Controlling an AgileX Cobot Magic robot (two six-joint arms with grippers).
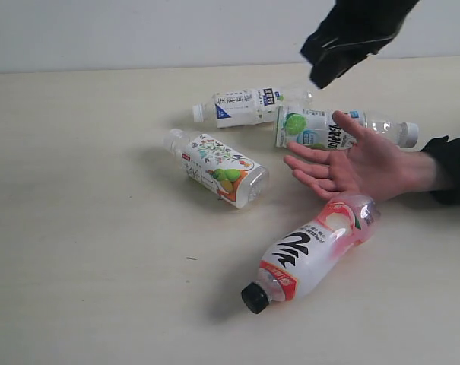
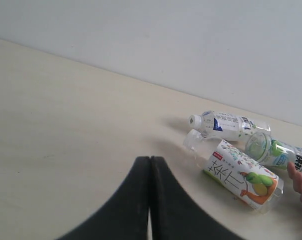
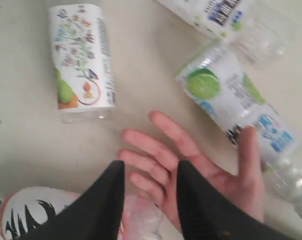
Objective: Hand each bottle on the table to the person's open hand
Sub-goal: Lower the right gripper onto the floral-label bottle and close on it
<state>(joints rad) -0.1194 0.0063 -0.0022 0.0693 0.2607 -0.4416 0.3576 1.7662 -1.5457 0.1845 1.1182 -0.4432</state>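
Hovering over the open hand (image 1: 366, 163), the right gripper (image 3: 151, 170) has its jaws standing apart with nothing between them. The palm is up, fingers spread, and empty.

Bottles: all four lie on their sides on the table (image 1: 85, 251), none delivered.
- Black-capped bottle (image 1: 309, 255), pink-red label: just beside the hand on its near side, base toward the wrist, cap pointing away. Whether it touches the hand cannot be told.
- Lime-label bottle (image 1: 321, 129): just beyond the hand, thumb resting against or over it.
- Fruit-and-flower bottle (image 1: 218, 169): off the fingertips, a little apart from the hand.
- White-and-blue bottle (image 1: 249, 105): farthest from the hand, behind the lime one and close to it.

Step in hand, as judged: choosing and fetching a first bottle. The fruit-and-flower bottle looks the cleanest pick, with open table around it. Close across the labelled middle, square to the bottle's long axis, so the round body does not roll or squirt out. Then lay it across the palm before letting go.

In the way: the person's fingers sit close to the black-capped and lime bottles, so reaching for either risks a pinch or a knock. The two far bottles crowd each other.

Left gripper (image 2: 150, 200): fingers pressed together, idle, well away from the hand.
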